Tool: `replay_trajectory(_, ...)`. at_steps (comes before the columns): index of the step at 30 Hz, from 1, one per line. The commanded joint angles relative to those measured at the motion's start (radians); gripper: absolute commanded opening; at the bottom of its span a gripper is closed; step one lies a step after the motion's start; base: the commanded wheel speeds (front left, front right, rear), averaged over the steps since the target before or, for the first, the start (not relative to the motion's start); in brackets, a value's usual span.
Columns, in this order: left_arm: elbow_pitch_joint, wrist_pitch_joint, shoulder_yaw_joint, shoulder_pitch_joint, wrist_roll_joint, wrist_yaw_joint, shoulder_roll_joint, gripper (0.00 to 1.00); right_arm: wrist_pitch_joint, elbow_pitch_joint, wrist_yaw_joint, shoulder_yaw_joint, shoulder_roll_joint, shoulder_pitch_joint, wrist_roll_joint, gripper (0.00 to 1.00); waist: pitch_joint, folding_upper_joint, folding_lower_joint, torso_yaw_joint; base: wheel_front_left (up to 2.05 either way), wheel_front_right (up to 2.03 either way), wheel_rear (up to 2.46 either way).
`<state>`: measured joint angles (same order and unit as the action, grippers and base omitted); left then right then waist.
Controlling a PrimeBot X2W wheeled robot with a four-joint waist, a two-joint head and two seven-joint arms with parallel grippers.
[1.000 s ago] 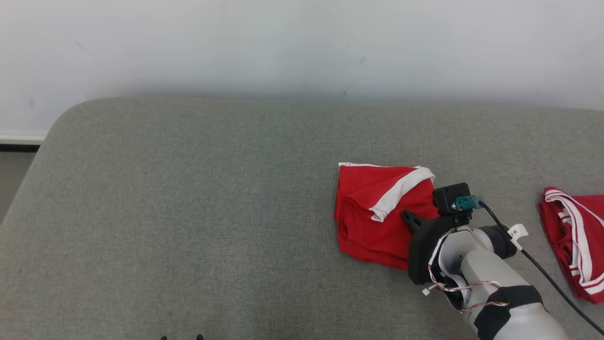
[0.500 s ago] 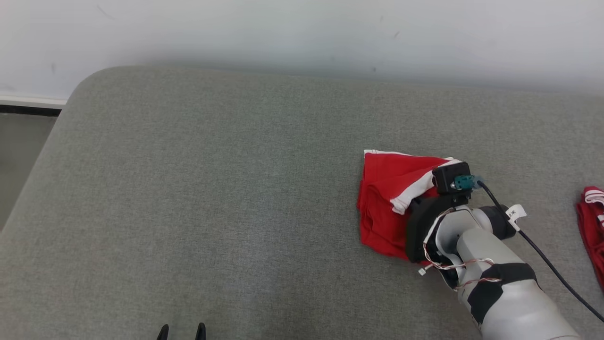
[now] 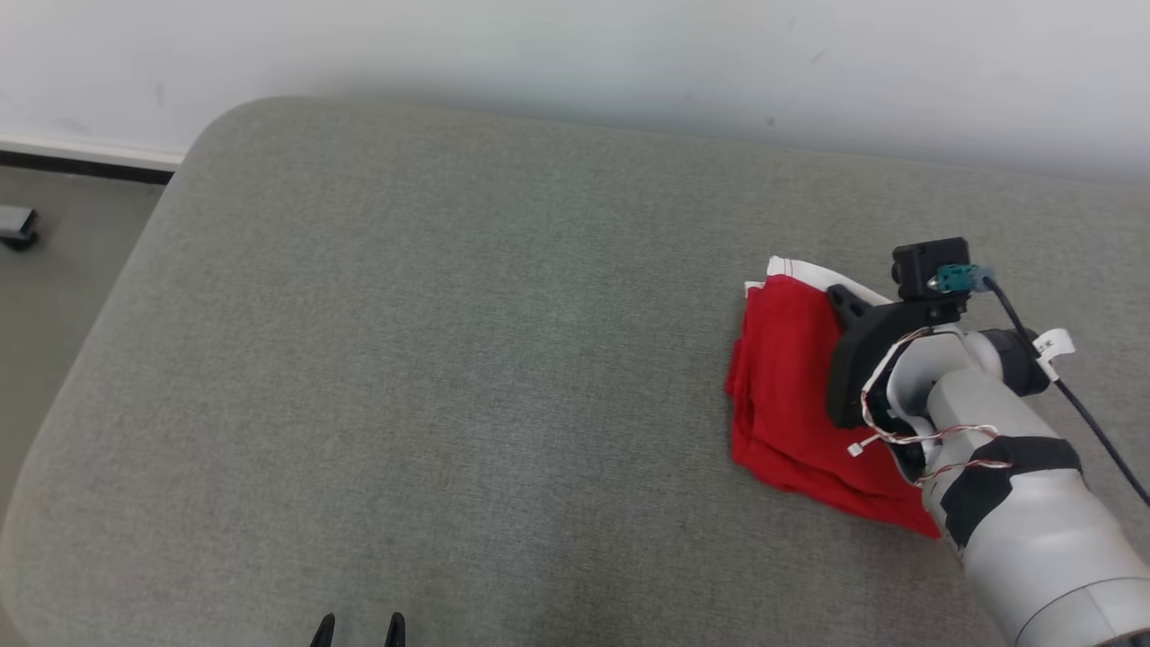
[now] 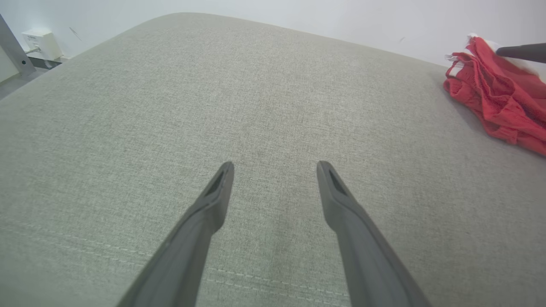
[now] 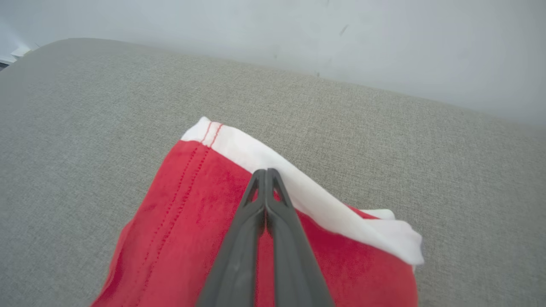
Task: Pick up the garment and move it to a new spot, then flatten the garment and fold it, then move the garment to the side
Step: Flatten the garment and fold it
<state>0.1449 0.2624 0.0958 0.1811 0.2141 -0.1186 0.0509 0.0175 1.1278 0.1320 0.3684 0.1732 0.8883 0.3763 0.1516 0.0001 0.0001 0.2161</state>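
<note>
Grey cushion (image 3: 449, 359) carries the red garment (image 3: 791, 395), evidently soft and light, near its right edge; grasp the white hem (image 5: 239, 147), where the right gripper (image 5: 266, 172) sits closed, left gripper (image 4: 275, 170) open.

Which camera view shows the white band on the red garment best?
The right wrist view: the white band runs close and sharp across the garment. The head view shows a sliver at the far corner; the left wrist view, a distant scrap.

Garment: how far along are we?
Folding is still going on, though the red garment lies as a compact bundle on the cushion. In hand: the shut right hand holds it by the white band, drawing the top layer over to the far edge. Left: finishing that fold, then moving the garment aside; the left hand hovers open.
</note>
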Motion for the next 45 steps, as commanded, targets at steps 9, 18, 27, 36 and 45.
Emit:
replay_trajectory(9, -0.015, 0.003, 0.025, -0.007, 0.014, 0.012, -0.001, 1.0, -0.017, 0.094, -0.003, -0.037, 0.022, 0.065, -0.045, 0.0, 0.065, -0.0001, -0.0001, 0.091, 0.0, 0.0, 0.0)
replay_trajectory(18, -0.02, 0.003, 0.024, -0.01, 0.021, 0.028, -0.001, 1.0, -0.082, 0.096, -0.003, -0.017, -0.029, 0.095, -0.072, 0.0, 0.061, -0.0001, -0.0001, 0.082, 0.0, 0.0, 0.0)
replay_trajectory(27, -0.023, 0.003, -0.01, 0.011, 0.0, 0.025, -0.001, 1.0, -0.188, 0.03, -0.003, 0.02, -0.056, 0.037, -0.047, 0.0, -0.016, -0.0001, -0.0001, -0.018, 0.0, 0.0, 0.0)
replay_trajectory(36, -0.031, 0.003, -0.062, 0.042, -0.013, 0.021, 0.003, 1.0, -0.267, -0.105, -0.003, 0.049, -0.026, -0.108, -0.038, 0.0, -0.1, -0.0001, -0.0001, -0.131, 0.0, 0.0, 0.0)
replay_trajectory(45, -0.047, 0.003, -0.118, 0.067, -0.015, 0.024, 0.004, 1.0, -0.282, -0.356, -0.003, -0.052, 0.014, -0.344, -0.054, 1.0, -0.155, -0.0001, -0.0001, -0.207, 0.0, 0.0, 0.0)
